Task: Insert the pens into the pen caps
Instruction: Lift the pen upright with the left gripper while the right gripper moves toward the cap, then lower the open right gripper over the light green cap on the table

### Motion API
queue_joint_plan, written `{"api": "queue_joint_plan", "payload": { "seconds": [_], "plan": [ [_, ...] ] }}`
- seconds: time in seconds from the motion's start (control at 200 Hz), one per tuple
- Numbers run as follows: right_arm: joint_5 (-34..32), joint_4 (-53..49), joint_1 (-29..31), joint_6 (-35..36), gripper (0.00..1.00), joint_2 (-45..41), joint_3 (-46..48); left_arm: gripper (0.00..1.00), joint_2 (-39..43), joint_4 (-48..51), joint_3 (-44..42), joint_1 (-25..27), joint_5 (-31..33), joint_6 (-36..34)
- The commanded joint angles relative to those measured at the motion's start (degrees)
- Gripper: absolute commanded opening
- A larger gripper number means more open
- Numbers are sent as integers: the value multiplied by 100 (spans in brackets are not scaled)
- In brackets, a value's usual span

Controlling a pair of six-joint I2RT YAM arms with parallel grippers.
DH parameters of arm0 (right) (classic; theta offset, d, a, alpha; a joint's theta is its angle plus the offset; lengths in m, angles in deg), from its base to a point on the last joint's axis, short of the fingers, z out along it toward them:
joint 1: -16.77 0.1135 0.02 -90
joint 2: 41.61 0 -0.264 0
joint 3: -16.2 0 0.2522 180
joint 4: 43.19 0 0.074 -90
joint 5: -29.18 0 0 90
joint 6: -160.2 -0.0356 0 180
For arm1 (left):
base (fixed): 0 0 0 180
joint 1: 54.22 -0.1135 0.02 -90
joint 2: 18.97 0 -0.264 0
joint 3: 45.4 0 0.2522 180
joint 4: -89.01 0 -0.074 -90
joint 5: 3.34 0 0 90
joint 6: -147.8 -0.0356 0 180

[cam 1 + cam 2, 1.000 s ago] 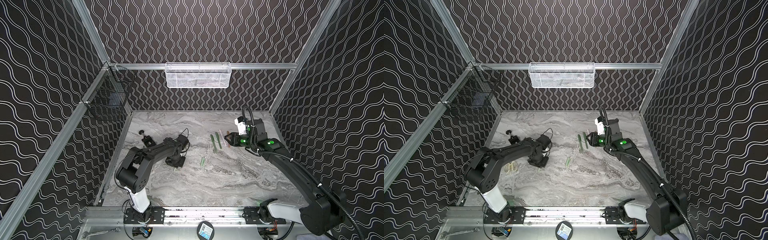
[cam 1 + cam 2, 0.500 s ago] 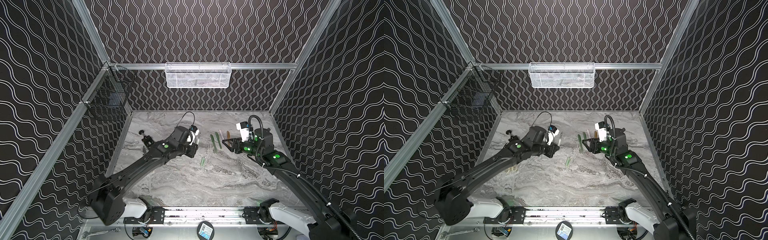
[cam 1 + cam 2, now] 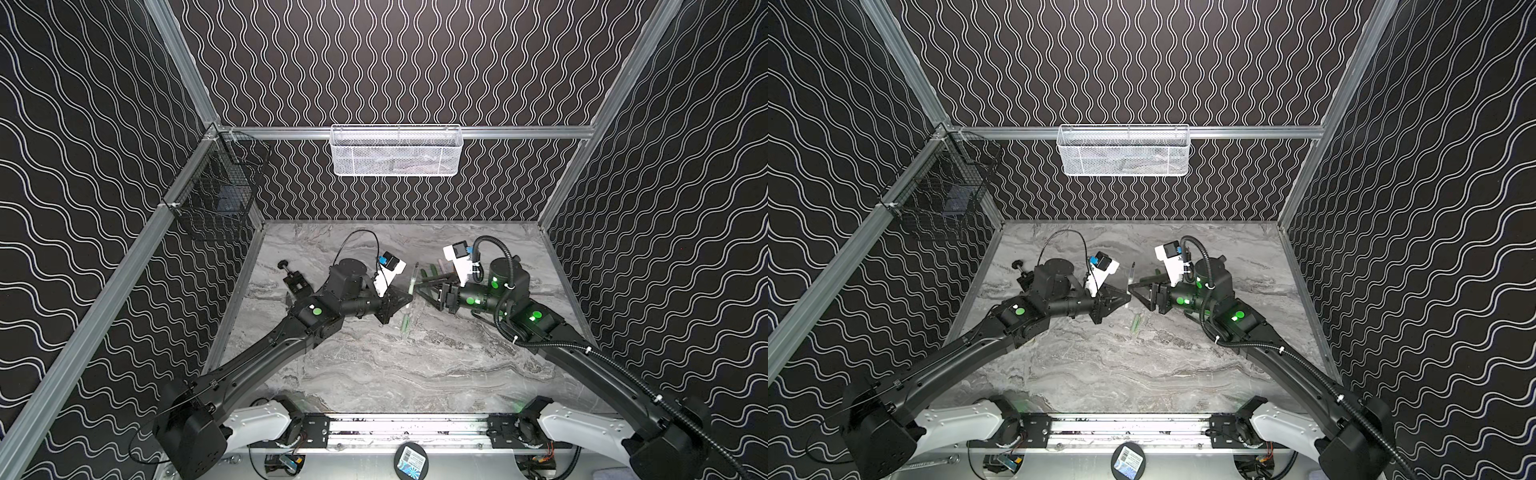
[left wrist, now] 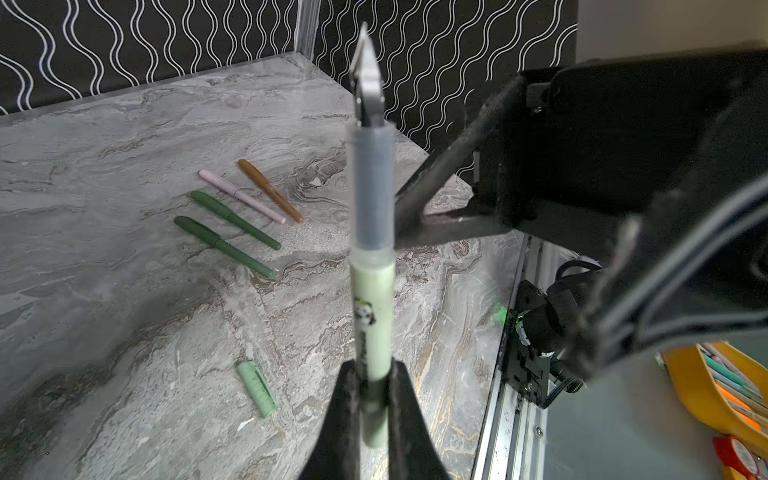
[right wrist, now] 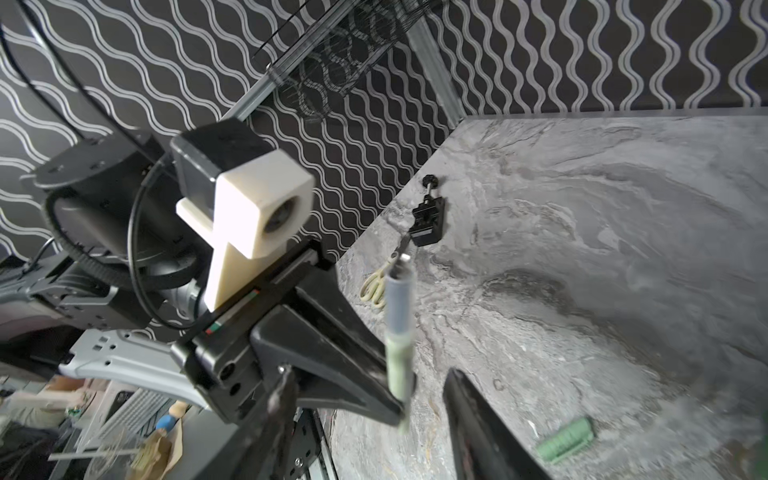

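Against the left wall hangs a black wire basket (image 3: 216,199), and below it on the grey, veined marble table (image 3: 374,374) sit a small black vise (image 3: 293,280) and pale-handled scissors (image 5: 376,286). Next comes the left gripper (image 4: 374,368), its black tapered fingers (image 4: 345,415) pinching the lower end of a pale green pen (image 4: 372,299). The pen stands upright, clear of the table. It has a smooth matte barrel with a tiny panda print, a translucent grey grip section and a pointed metal nib on top. Nearer the front edge, a short ridged pale green cap (image 4: 257,388) lies flat on the marble, apart from both grippers. Just right of the pen, the right gripper (image 5: 370,376) faces it with jaws spread. In the right wrist view the barrel shows between its two wedge-shaped fingers, but whether they touch it cannot be told. Behind that gripper, toward the back wall, four slim capped pens lie side by side and nearly parallel: a dark green pen (image 4: 224,246), another dark green pen (image 4: 235,220), a pink pen (image 4: 242,196) and a brown pen (image 4: 270,190).
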Motion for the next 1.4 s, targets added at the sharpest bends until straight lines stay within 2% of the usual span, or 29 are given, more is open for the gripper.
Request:
{"api": "queue_joint_plan", "payload": {
  "seconds": [0.0, 0.225, 0.325, 0.47, 0.561, 0.676, 0.756, 1.156, 1.251, 1.331, 1.391],
  "plan": [
    [-168, 300, 25, 58, 51, 145, -137, 0, 15, -237, 38, 11, -131, 4],
    [-219, 334, 33, 40, 34, 408, -386, 0, 94, -376, -52, 7, -201, 24],
    [-202, 302, 31, 34, 31, 451, -386, 0, 93, -399, -66, 13, -245, 4],
    [-253, 330, 50, 39, 15, 432, -381, 0, 83, -449, -63, 14, -359, 5],
    [-309, 333, 45, -36, 8, 413, -371, 11, 125, -496, -90, 16, -481, -37],
    [-316, 470, 43, -198, 5, 358, -260, 36, 280, -728, -232, 14, -743, -72],
    [-229, 608, 44, -302, 5, 296, -177, 41, 345, -920, -339, 14, -833, -1],
    [102, 1061, 45, -678, 4, 114, 19, 35, 161, -821, -247, 22, -848, -12],
    [212, 1078, 45, -715, 4, 156, 27, 28, 219, -895, -304, 21, -828, 27],
    [238, 1075, 49, -734, 4, 171, 41, 16, 265, -944, -328, 15, -808, 30],
    [270, 1110, 46, -782, 4, 180, 59, 10, 306, -1009, -355, 14, -729, 63]
  ]
}}
